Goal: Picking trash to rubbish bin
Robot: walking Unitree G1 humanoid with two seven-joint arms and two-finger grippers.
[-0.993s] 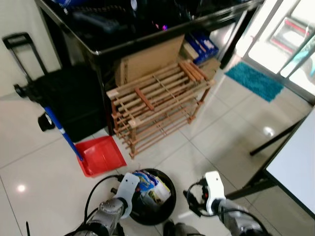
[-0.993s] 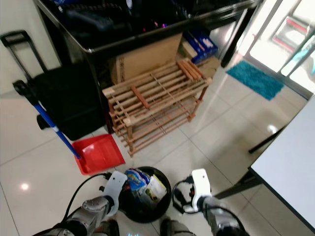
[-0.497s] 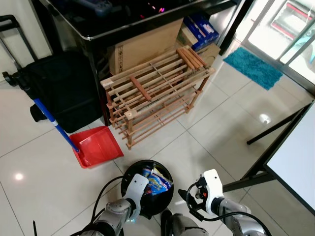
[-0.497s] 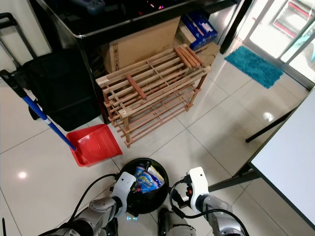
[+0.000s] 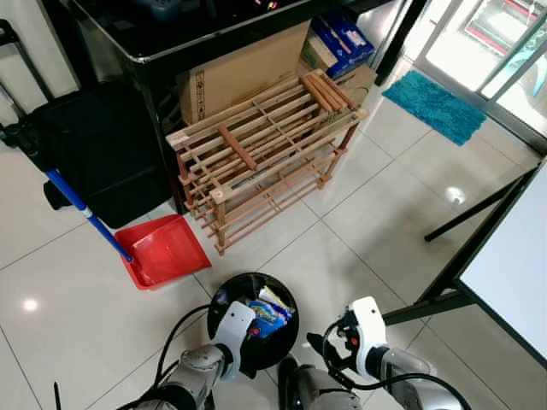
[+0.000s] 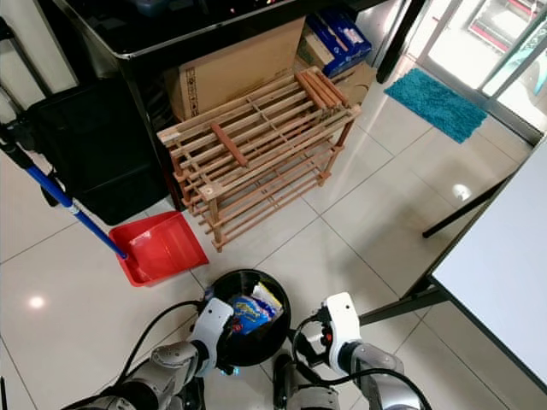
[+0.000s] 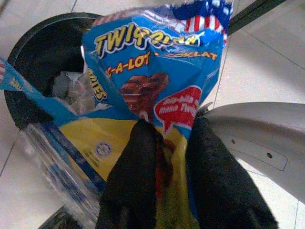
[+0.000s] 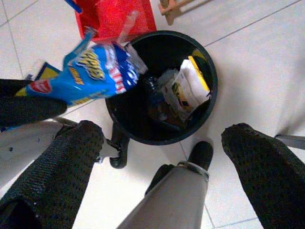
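Right now I have my left pincer [image 7: 164, 162] clamped on a crinkled blue and yellow snack wrapper [image 7: 157, 71], which hangs over the near rim of the round black plastic rubbish bin [image 8: 164, 57] just ahead of the fingertips. Inside that bin, beyond the wrapper, I see a white and yellow packet [image 8: 188, 86] among darker scraps. My right pincer [image 8: 162, 157] hovers spread wide and empty, on the bin's other side, above the pale glossy floor tiles [image 5: 359, 205]. Past the bin lie a red plastic dustpan [image 5: 167, 252] and a slatted wooden shoe rack [image 5: 261, 158].
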